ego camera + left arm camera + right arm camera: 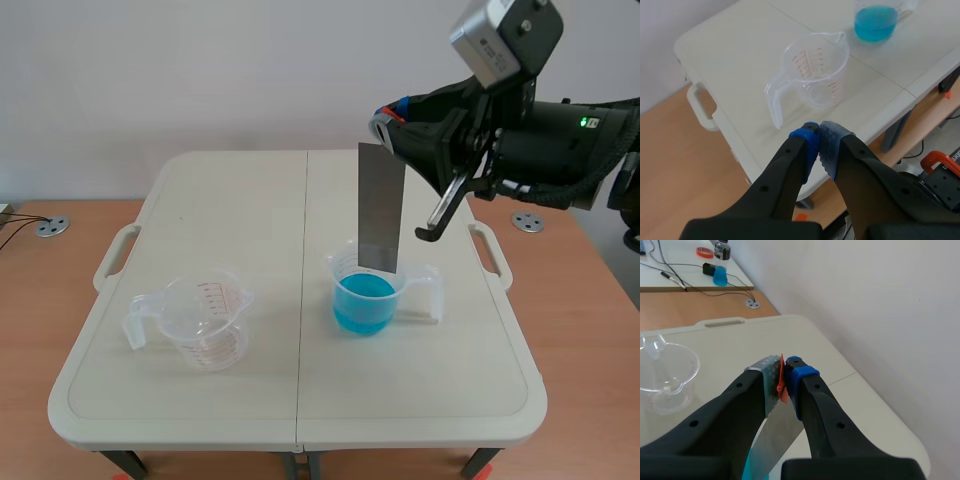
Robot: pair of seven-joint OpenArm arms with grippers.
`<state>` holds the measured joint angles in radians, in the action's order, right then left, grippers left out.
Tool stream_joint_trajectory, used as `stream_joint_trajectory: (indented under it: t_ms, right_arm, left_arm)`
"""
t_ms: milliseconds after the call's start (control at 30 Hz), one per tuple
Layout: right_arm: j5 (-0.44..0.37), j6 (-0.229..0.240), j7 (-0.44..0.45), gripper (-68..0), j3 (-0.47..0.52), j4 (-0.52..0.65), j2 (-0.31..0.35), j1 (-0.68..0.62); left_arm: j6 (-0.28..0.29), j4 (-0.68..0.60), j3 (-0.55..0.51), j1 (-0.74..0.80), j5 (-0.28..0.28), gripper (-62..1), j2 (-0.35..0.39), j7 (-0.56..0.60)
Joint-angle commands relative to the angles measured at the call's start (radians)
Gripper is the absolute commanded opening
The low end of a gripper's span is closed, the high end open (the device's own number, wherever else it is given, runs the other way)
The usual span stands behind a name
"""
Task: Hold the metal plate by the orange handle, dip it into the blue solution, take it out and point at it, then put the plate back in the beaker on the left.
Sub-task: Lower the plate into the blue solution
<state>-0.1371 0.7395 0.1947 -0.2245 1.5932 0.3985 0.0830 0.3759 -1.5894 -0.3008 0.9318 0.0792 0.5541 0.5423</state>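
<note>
We hold the plate (381, 205) upright over the blue beaker (365, 300), its lower edge just inside the rim; whether it touches the solution we cannot tell. The right jaws grip its orange handle (782, 382). We judge the dip is in hand: next, lower it straight down, clear of the rim. The empty beaker (205, 320) stands well left of the blue beaker; the left jaws, closed on nothing, hover farther off. A pale bench (250, 190) carries both, before a white wall (200, 70).

Left gripper (819, 131) closed on nothing; empty beaker (816, 70) ahead — blue solution (875, 22) beyond
</note>
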Motion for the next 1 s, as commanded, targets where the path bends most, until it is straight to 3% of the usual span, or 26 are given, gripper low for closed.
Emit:
stream_joint_trajectory:
  t_ms: [0, 367, 967]
  right_arm:
    - [0.008, 0.006, 0.023, -66.4, -0.007, -0.003, -0.008, 0.017]
    - [0.111, 0.006, 0.094, -66.4, -0.013, -0.098, -0.061, 0.017]
    - [0.194, 0.006, 0.183, -66.4, -0.013, -0.21, -0.078, 0.02]
  left_arm:
    - [0.003, -0.013, -0.003, 0.002, 0.005, -59.1, -0.023, 0.002]
    - [0.001, -0.012, -0.004, 0.047, -0.021, -59.1, -0.11, -0.022]
    - [0.001, -0.012, -0.006, 0.085, -0.023, -59.1, -0.124, -0.038]
